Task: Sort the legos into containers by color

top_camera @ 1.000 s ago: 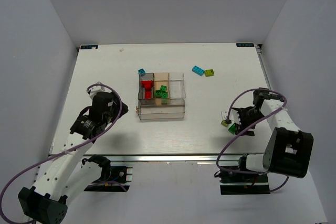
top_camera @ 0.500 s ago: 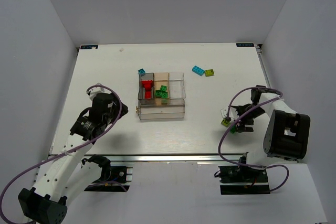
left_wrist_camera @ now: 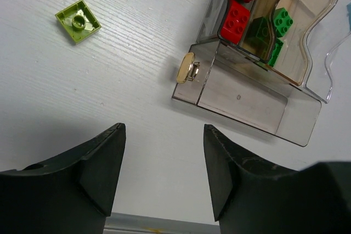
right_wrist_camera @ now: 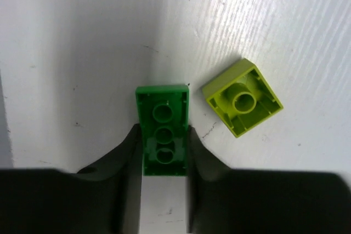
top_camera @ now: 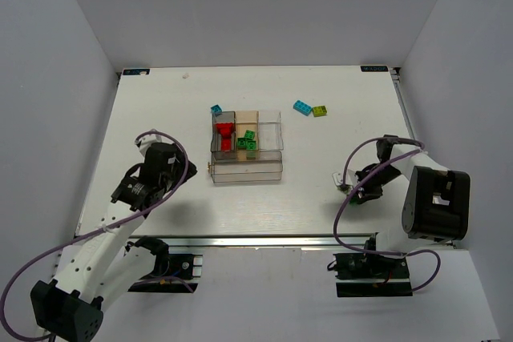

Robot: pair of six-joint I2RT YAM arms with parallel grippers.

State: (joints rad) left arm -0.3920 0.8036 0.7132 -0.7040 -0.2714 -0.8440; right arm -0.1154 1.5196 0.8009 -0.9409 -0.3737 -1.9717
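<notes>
Our right gripper pinches the long sides of one upturned green brick lying on the table, likely to lift it away from the lime brick just beside it. Our left gripper hangs with its fingers apart and empty near the box. In the box we count three green bricks and at least two red bricks; loose on the table are two cyan bricks and three lime.

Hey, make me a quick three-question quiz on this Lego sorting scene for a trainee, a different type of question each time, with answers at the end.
1. True or false: the left gripper is holding a brick.
2. Which brick is the right gripper closed on? A) a cyan one B) the small green plastic brick lying underside up C) a red one
3. Fill in: in the clear plastic compartment box, the smoky grey left section holds ____ bricks.
Key: 1 false, its jaws are open and empty. 2 B. 3 red: the small red plastic bricks.
</notes>
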